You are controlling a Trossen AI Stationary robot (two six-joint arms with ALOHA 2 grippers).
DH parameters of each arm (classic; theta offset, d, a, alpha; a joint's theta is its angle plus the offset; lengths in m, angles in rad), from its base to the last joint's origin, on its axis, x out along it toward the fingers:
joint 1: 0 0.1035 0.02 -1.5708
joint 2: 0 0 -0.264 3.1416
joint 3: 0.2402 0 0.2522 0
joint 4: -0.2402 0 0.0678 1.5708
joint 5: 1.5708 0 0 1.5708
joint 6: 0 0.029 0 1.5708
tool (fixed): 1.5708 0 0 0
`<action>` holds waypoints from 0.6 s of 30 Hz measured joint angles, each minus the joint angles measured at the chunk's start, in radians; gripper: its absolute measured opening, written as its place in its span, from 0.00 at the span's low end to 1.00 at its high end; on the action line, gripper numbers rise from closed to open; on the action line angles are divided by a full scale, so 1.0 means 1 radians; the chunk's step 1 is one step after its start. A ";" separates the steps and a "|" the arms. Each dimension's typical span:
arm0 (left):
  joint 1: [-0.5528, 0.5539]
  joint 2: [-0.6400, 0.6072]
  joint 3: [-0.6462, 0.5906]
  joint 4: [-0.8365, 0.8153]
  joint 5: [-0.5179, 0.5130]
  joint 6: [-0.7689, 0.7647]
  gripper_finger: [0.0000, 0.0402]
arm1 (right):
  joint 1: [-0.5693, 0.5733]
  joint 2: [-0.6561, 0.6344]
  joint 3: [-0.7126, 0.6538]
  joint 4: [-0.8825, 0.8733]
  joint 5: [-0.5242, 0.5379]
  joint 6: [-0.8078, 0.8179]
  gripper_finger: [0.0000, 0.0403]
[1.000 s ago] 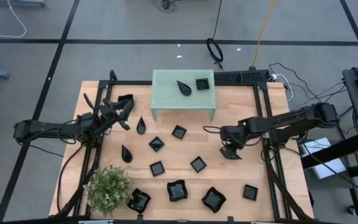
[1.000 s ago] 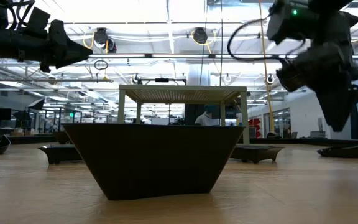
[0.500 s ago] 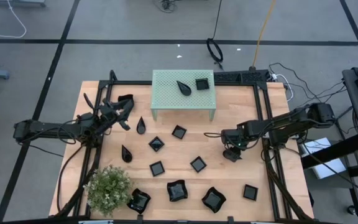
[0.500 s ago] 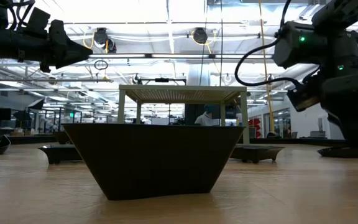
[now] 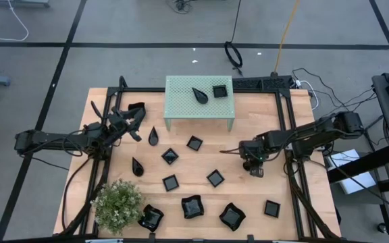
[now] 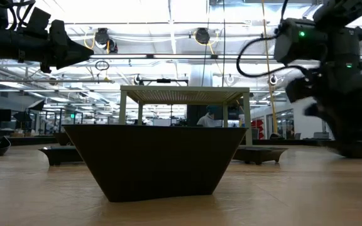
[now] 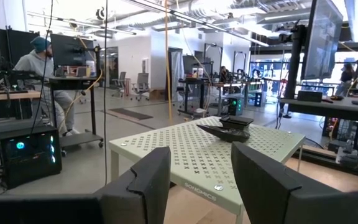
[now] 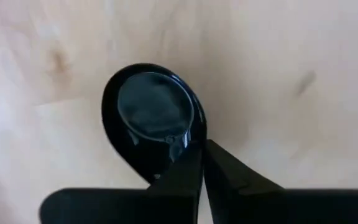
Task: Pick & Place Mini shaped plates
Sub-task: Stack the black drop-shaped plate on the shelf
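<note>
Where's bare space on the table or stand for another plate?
Stand: its left half is bare; a teardrop plate and a square plate fill the right. Table: bare wood between the stand's right leg and the right claw. Crowded along the near edge, from the plant to the wavy plates.

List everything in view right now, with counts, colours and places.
small square plates: five, black, spread over the table's middle and right front
teardrop plates: two, black, left of centre
wavy plates: three, black, front edge
stand: one, mint-green, back centre; carries one teardrop and one square, both black
plant: one, green, front left corner
table: one, light wood
people: at least two, in the room beyond
left gripper: dark, jaws open, raised facing the stand
right gripper: dark, jaws shut at the pointed end of a third teardrop plate
</note>
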 joint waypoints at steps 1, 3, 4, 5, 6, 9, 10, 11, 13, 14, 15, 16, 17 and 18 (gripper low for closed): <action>0.000 0.000 0.000 0.000 0.000 0.000 0.43 | -0.004 0.000 0.015 0.003 0.023 -0.028 0.00; 0.000 0.000 0.000 0.000 0.000 0.000 0.43 | -0.012 0.000 0.040 0.016 0.072 -0.085 0.00; 0.000 0.000 0.000 0.000 0.000 0.000 0.43 | -0.013 0.000 0.052 0.019 0.094 -0.144 0.00; 0.000 0.000 0.000 0.000 0.000 0.000 0.43 | -0.013 0.000 0.063 0.027 0.120 -0.216 0.00; 0.000 0.000 0.000 -0.001 0.000 0.000 0.43 | -0.013 0.000 0.073 0.039 0.145 -0.289 0.00; 0.000 0.000 0.000 0.000 0.000 0.000 0.43 | -0.014 0.001 0.090 0.086 0.194 -0.511 0.00; 0.000 0.000 0.000 0.000 0.000 0.000 0.43 | -0.014 0.003 0.090 0.099 0.196 -0.584 0.00; 0.000 0.000 0.000 0.000 0.000 0.000 0.43 | -0.014 0.004 0.090 0.106 0.195 -0.650 0.00; 0.000 0.000 0.000 0.000 0.000 0.000 0.43 | -0.014 0.016 0.090 0.116 0.194 -0.765 0.00; 0.000 0.000 0.000 0.000 0.000 0.000 0.43 | -0.014 0.027 0.090 0.119 0.194 -0.808 0.00; 0.000 0.000 0.000 0.000 0.000 0.000 0.43 | -0.014 0.041 0.090 0.118 0.194 -0.845 0.01; 0.000 0.000 0.000 0.000 0.000 0.000 0.43 | -0.014 0.053 0.090 0.114 0.194 -0.880 0.01; 0.000 0.000 0.000 0.000 0.000 0.000 0.43 | -0.014 0.065 0.090 0.113 0.194 -0.908 0.01; 0.000 0.000 0.000 0.000 0.000 0.000 0.43 | -0.014 0.078 0.090 0.122 0.194 -0.928 0.01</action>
